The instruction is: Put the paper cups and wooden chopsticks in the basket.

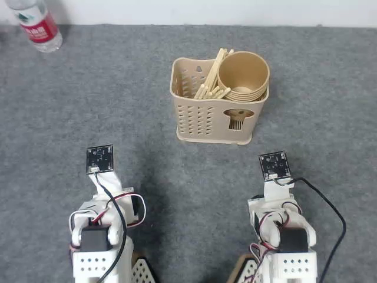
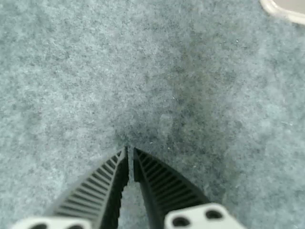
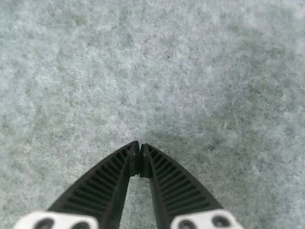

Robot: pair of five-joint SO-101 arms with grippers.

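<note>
High view: the basket (image 1: 206, 121) holds the stacked paper cups (image 1: 242, 72) and wooden chopsticks (image 1: 212, 75). Left wrist view: the left gripper (image 2: 130, 152) is closed and empty. Right wrist view: the right gripper (image 3: 138, 147) is closed and empty too.

The left arm (image 1: 97, 250) and right arm (image 1: 284, 250) are white plastic — black ribbed fingers (image 2: 102, 191), square black camera boards (image 1: 100, 158), red and black cables (image 1: 125, 203).
</note>
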